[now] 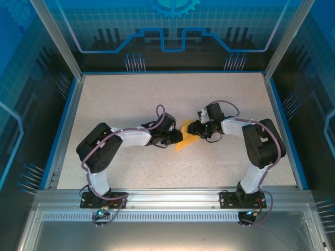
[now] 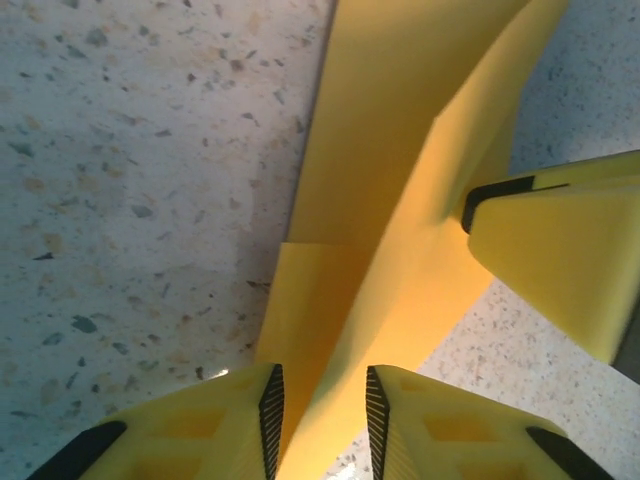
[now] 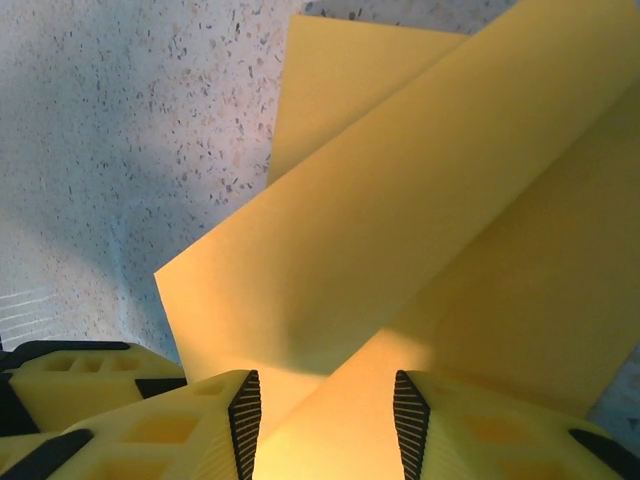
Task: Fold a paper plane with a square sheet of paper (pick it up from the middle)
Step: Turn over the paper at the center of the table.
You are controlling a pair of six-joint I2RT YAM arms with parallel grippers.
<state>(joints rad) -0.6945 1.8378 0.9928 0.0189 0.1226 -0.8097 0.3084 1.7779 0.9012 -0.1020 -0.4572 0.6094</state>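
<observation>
Creasing step: the square sheet of paper [image 1: 187,142] runs between the half-parted jaws of the left pincer [image 2: 323,405] and right pincer [image 3: 325,405]. Neither grips. Next, the crease likely needs pinching flat.

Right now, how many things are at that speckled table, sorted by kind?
Robot arms: 2 (left arm, right arm)
Orange-yellow paper sheet, partly folded: 1
Total: 3

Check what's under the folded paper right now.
Speckled table shows beside the folded paper, left and right of it. The paper runs between the fingers of the left gripper and of the right gripper. The table directly beneath it is covered, so anything there cannot be seen.
</observation>
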